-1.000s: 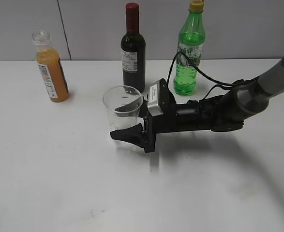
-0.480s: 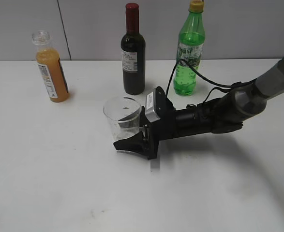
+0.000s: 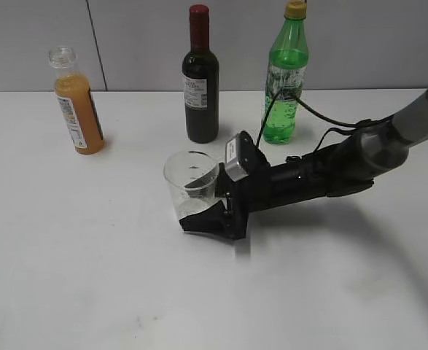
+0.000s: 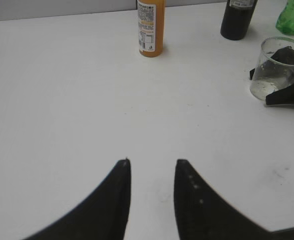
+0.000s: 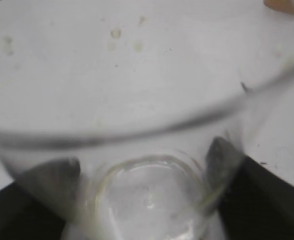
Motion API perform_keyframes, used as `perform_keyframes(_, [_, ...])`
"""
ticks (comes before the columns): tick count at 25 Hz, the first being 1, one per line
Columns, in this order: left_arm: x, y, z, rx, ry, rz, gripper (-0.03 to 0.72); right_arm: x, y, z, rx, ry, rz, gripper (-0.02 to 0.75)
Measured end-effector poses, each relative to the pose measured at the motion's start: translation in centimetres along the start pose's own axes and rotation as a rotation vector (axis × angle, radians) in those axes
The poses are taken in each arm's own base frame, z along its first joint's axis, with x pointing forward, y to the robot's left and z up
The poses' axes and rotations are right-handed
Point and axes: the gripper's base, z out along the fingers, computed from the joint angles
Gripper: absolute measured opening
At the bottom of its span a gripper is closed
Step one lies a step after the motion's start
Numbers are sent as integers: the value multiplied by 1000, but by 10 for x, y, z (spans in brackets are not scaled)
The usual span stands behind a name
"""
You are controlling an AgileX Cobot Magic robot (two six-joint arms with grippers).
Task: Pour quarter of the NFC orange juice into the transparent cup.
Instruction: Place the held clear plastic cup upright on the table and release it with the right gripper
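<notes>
Exterior view, transparent cup [image 3: 192, 185] upright, mouth up

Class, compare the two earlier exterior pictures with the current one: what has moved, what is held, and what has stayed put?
The right hand, now open around the transparent cup, has carried it slightly rightward and toward the camera across the table. Its fingers have opened wider. The NFC orange juice, wine bottle and green bottle stayed where they were.

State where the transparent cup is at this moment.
In the exterior view, the transparent cup stands near the table's middle, between the fingers of the right claw, in front of the dark wine bottle.
</notes>
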Motion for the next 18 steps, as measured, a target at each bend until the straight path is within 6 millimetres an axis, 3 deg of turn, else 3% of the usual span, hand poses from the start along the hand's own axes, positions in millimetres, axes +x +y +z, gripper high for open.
perform_keyframes(18, [0,0,0,-1,0,0,236,1,-21,-75,23,166,81,601])
